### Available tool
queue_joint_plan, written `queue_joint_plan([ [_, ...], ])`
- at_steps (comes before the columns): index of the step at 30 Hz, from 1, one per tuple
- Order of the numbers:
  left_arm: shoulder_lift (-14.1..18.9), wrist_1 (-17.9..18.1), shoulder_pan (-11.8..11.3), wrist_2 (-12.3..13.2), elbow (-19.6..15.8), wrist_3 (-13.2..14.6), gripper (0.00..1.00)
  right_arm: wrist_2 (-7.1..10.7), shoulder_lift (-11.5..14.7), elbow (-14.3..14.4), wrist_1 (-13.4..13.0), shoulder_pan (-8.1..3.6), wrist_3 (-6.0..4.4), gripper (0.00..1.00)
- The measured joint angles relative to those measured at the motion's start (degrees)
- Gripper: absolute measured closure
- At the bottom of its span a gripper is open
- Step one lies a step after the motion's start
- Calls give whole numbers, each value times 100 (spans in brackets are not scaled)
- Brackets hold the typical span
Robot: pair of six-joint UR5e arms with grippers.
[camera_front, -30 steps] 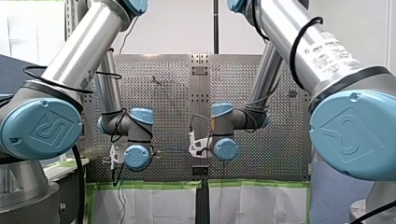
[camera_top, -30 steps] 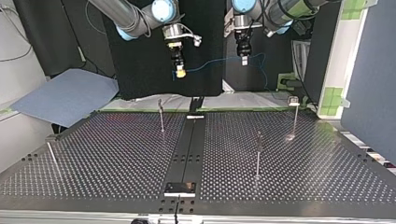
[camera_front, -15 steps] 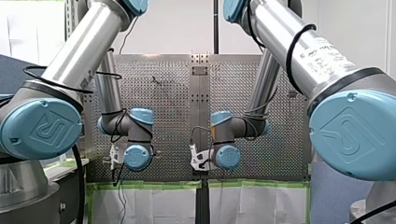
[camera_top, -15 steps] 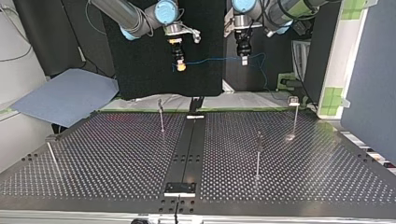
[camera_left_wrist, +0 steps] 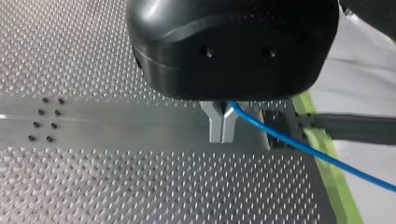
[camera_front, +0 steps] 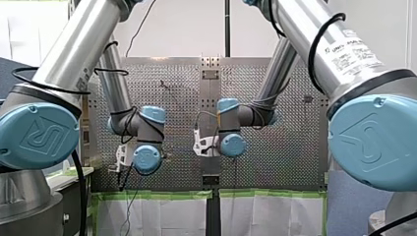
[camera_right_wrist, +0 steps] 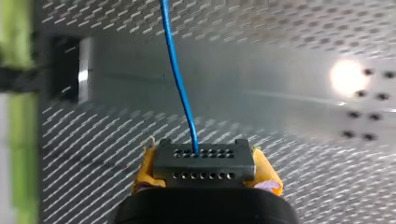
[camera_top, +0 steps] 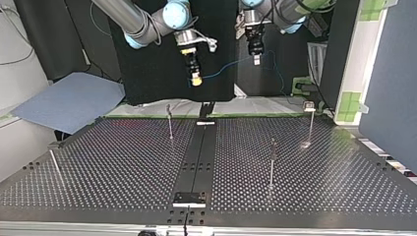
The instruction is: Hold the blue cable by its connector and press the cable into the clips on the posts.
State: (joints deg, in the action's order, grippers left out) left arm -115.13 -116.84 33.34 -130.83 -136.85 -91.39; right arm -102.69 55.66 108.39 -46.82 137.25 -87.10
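In the top view the thin blue cable (camera_top: 227, 67) hangs in a sagging line between my two grippers, high above the table's far edge. My right gripper (camera_top: 195, 78), with yellow pads, is shut on the black connector (camera_right_wrist: 204, 163); the cable (camera_right_wrist: 180, 79) leaves the connector's face. My left gripper (camera_top: 255, 59) pinches the cable further along; its metal fingers (camera_left_wrist: 215, 126) are shut on the blue cable (camera_left_wrist: 303, 148), which trails off past the green tape. Thin posts with clips (camera_top: 170, 123) (camera_top: 272, 162) (camera_top: 311, 120) stand on the perforated table (camera_top: 123, 167), below both grippers and apart from them.
A fourth, leaning post (camera_top: 54, 164) stands at the top view's left edge of the table. A blue-grey sheet (camera_top: 69, 101) lies beyond that corner. A central rail (camera_top: 196, 157) with a small block (camera_top: 189, 198) runs across the table.
In the top view my right gripper has shifted right and slightly down with the connector. My left gripper has risen a little. The cable now slopes down toward the connector.
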Motion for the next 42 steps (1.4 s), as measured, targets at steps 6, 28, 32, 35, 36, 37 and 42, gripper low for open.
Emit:
queue_joint_plan([
  [6, 313, -310, -268, 16, 0, -4, 100, 159, 323, -195, 221, 3, -38, 100],
  [28, 1481, -1481, -1434, 1158, 659, 273, 100, 325, 696, -683, 682, -34, -98, 100],
  [32, 1701, -1699, -1654, 1235, 841, 285, 100, 358, 694, -801, 789, -24, -80, 100],
  [35, 1862, -1861, -1815, 1206, 962, 299, 100, 406, 693, -901, 861, -7, -72, 100],
  [36, 1908, -1904, -1858, 1208, 995, 295, 100, 430, 693, -940, 892, -1, -69, 100],
  [37, 1967, -1966, -1901, 1221, 1042, 277, 100, 457, 693, -984, 932, 4, -65, 100],
  [42, 2190, -2189, -1938, 1346, 1245, 216, 100, 572, 694, -1265, 1205, 33, -5, 100],
])
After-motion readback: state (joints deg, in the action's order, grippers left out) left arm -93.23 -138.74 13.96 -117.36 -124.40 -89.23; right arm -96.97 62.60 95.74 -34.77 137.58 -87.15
